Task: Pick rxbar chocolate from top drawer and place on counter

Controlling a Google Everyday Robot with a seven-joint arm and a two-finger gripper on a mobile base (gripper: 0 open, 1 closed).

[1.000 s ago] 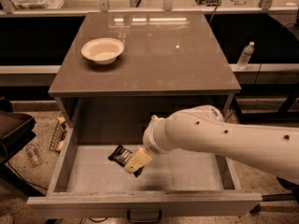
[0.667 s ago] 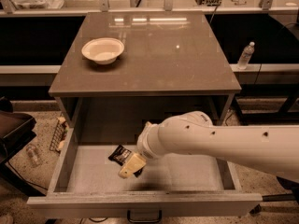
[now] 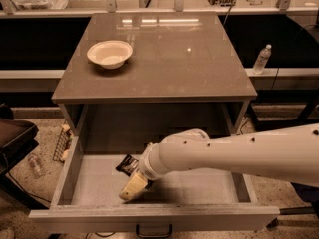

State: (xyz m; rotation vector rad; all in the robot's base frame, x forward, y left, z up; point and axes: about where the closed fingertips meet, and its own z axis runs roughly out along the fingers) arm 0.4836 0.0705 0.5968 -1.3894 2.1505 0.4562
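Observation:
The top drawer (image 3: pixel 89 185) stands pulled out below the counter (image 3: pixel 164 59). The rxbar chocolate (image 3: pixel 127 164), a small black wrapper, lies on the drawer floor left of middle, partly hidden by my arm. My gripper (image 3: pixel 130 188) reaches down into the drawer from the right on the white arm; its pale tip sits just in front of the bar, toward the drawer's front wall. It does not look to hold the bar.
A white bowl (image 3: pixel 109 53) stands on the counter's left rear. A dark pull handle (image 3: pixel 153 230) hangs on the drawer front. A plastic bottle (image 3: pixel 261 59) stands on the ledge at the right. A dark chair (image 3: pixel 15 138) is at the left.
My gripper has moved left and toward the drawer's front, lower into the drawer. The bar has stayed in place.

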